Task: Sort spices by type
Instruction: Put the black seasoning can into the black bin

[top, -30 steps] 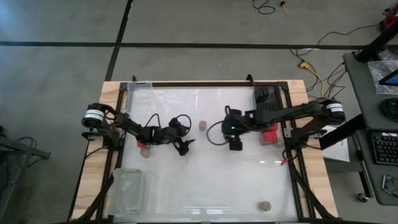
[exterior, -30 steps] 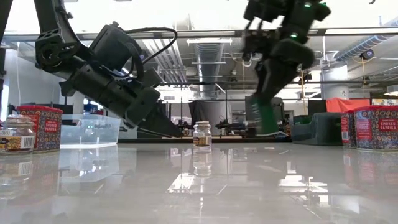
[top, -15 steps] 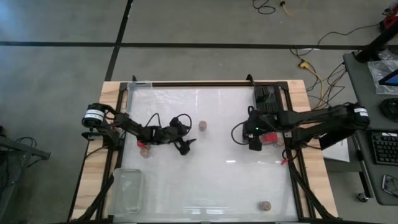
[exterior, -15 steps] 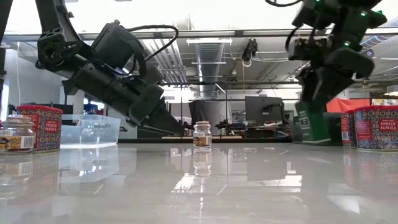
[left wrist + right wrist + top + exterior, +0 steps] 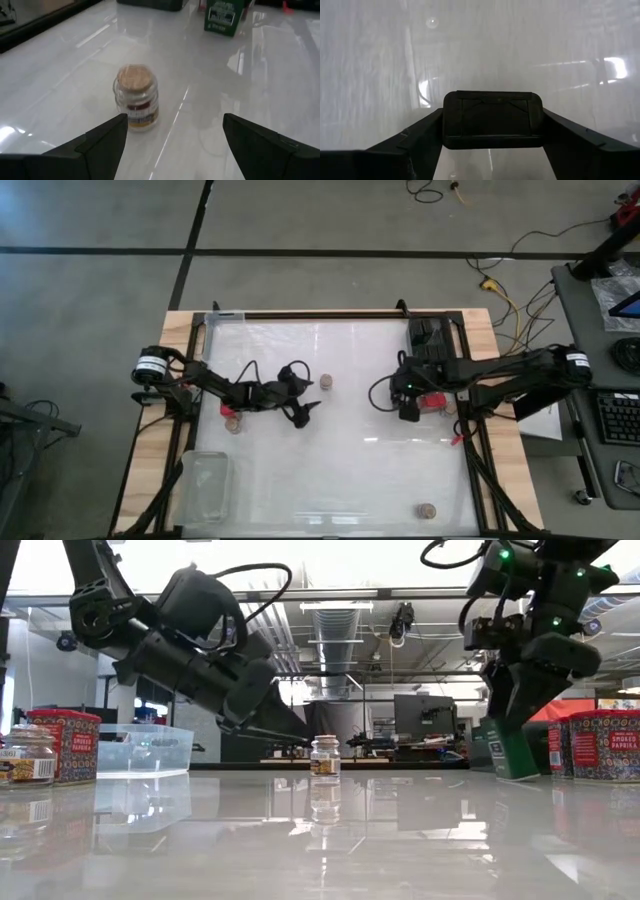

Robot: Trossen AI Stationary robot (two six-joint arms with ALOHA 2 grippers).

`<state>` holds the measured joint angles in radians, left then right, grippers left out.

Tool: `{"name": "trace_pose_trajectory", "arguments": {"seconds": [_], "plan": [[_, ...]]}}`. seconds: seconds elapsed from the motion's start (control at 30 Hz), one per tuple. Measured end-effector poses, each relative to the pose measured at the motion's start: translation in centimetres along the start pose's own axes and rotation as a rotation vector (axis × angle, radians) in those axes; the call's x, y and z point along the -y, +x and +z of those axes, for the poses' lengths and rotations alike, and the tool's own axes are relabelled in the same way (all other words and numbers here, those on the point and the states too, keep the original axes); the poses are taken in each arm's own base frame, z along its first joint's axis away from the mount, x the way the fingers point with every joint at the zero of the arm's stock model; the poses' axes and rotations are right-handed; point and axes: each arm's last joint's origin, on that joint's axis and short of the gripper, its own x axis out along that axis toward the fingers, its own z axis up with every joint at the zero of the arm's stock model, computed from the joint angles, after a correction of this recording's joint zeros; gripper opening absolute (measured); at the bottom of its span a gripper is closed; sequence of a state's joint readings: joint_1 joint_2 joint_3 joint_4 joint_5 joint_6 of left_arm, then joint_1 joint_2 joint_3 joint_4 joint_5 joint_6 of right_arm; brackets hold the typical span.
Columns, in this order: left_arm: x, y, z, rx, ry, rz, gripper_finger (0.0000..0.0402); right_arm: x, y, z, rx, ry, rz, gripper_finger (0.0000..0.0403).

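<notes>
Standing upright, a black boxy green-labelled tin (image 5: pixel 492 119) is pinched by the right gripper (image 5: pixel 409 411) fingers. Three round cork-topped jars (image 5: pixel 326 382) also stand upright; the left gripper (image 5: pixel 172 142) fingers are spread.

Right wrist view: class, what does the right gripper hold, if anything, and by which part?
The right gripper appears to clamp the black boxy spice container by the two short sides of its top end.

Your high view: right gripper (image 5: pixel 409 412) covers box under it; jar labels too small to read. Low view: red tin (image 5: pixel 611 745) cut by picture edge; green box (image 5: pixel 507 748) partly behind fingers. Left wrist view: cork-topped jar (image 5: pixel 136 98) blurred, label unreadable.
</notes>
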<state>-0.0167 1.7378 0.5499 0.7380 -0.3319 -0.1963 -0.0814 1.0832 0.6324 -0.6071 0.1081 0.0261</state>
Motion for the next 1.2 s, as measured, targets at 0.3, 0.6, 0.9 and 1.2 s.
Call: {"name": "trace_pose_trajectory", "arguments": {"seconds": [0.3, 0.6, 0.9, 1.2], "plan": [[0.0, 0.0, 0.1, 0.006, 0.002, -0.003, 0.031, 0.0, 0.0, -0.2, -0.019, 0.014, 0.002, 0.0297], [0.0, 0.0, 0.1, 0.007, 0.025, -0.003, 0.0311, 0.0, -0.4, -0.3, -0.064, 0.057, 0.001, 0.0339], [0.0, 0.0, 0.1, 0.008, 0.044, -0.001, 0.0311, 0.2, -2.1, 1.2, -0.072, 0.024, 0.01, 0.0365], [-0.1, 0.0, 0.1, 0.006, 0.047, -0.001, 0.0311, 0.3, -1.9, 4.1, -0.205, 0.018, 0.009, 0.0366]]}}
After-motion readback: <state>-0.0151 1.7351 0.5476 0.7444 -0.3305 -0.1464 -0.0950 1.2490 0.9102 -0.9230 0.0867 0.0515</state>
